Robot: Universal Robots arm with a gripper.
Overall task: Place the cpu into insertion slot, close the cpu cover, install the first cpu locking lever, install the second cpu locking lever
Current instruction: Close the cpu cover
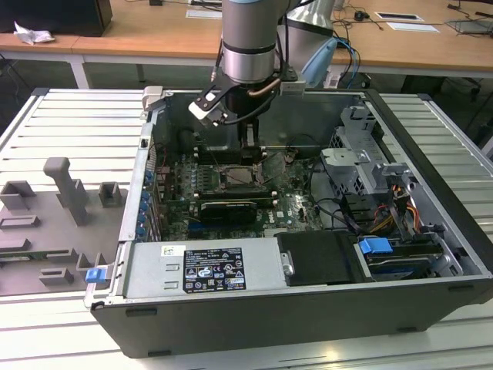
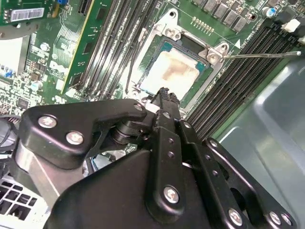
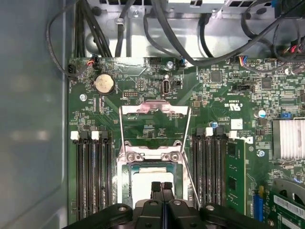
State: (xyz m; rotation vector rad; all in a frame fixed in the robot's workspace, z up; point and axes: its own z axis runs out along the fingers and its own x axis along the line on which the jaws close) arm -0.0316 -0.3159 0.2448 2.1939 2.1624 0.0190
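The cpu point(image 2: 172, 71), a square chip with a pale smeared metal top, lies seated in the insertion slot point(image 2: 215, 53), whose silvery rim frames it. In the first wrist view the cpu point(image 3: 143, 183) shows just beyond my fingertips. The cpu cover point(image 3: 154, 109), a thin silvery frame with a cut-out centre, stands swung open past the slot's far edge. Thin lever rods point(image 3: 120, 131) point(image 2: 267, 55) stick out free beside the slot. My gripper point(image 3: 162, 187) point(image 2: 163, 93) is shut with nothing between its fingers, and it hangs right over the chip's near edge point(image 1: 248, 153).
Black memory slots point(image 3: 90, 176) point(image 3: 209, 167) flank the socket on both sides. A long black expansion card point(image 1: 225, 208) lies nearer the case front. Cable bundles point(image 3: 143, 33) cross above the board. The case walls point(image 1: 431, 154), drive cage point(image 1: 354, 154) and power supply point(image 1: 208, 266) hem the board in.
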